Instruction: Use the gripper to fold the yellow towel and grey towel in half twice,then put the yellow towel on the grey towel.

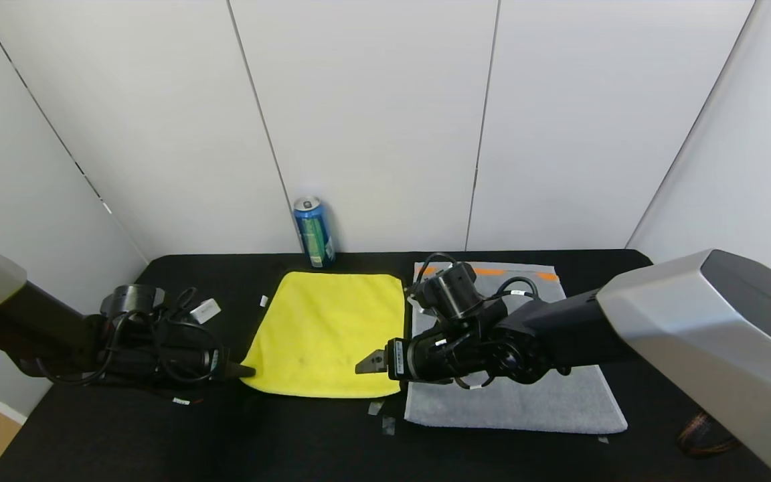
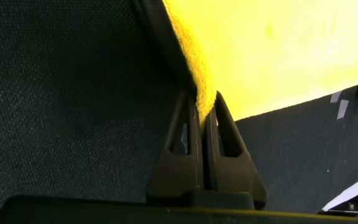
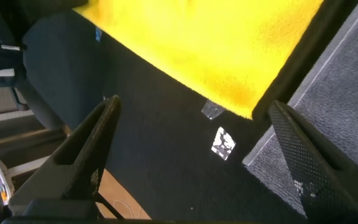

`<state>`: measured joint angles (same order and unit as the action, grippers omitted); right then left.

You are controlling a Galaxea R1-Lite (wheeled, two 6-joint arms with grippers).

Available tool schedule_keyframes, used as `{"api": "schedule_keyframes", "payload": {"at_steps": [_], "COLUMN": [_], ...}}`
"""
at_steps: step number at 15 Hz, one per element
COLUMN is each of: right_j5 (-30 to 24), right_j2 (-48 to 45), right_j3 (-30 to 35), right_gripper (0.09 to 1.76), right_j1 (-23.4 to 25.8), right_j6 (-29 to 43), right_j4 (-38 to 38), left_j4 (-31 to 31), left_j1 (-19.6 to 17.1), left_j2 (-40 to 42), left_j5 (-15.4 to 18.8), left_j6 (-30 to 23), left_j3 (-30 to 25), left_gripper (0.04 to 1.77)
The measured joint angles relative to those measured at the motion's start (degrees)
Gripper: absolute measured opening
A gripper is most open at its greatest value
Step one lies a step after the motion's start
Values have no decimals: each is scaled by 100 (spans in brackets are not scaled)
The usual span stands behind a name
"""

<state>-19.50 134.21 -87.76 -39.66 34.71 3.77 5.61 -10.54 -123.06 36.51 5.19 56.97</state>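
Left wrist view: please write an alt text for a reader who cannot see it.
The left gripper is shut on the edge of the yellow towel, pinching it between two dark fingers. The towel lies on a black table.

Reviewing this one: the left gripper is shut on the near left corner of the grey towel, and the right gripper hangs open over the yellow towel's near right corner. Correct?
Not quite. The left gripper is shut on the near left corner of the yellow towel, not the grey towel; the left wrist view shows yellow cloth pinched between its fingers. The right gripper is open, as stated.
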Motion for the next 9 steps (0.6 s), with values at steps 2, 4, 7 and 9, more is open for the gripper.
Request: {"api": "schedule_keyframes", "payload": {"at_steps": [2,4,7,9], "right_j5": [2,2,0,7], "right_j2": [66,124,193,229], "right_j3": [-17,-33,-46,-55], "right_gripper": [171,171,171,171], "right_j1": [-2,-9,-11,-20], "right_j6": [2,0,0,0], "right_j4": [0,-5,-10,-10], "left_j4": [0,0,0,0], "left_j1": [0,0,0,0], "left_j2": [0,0,0,2], "left_j5": [2,0,2,-2], "left_j6": [0,0,0,0], "left_j3": [0,-2,-2,-2], "left_gripper": [13,13,13,13]}}
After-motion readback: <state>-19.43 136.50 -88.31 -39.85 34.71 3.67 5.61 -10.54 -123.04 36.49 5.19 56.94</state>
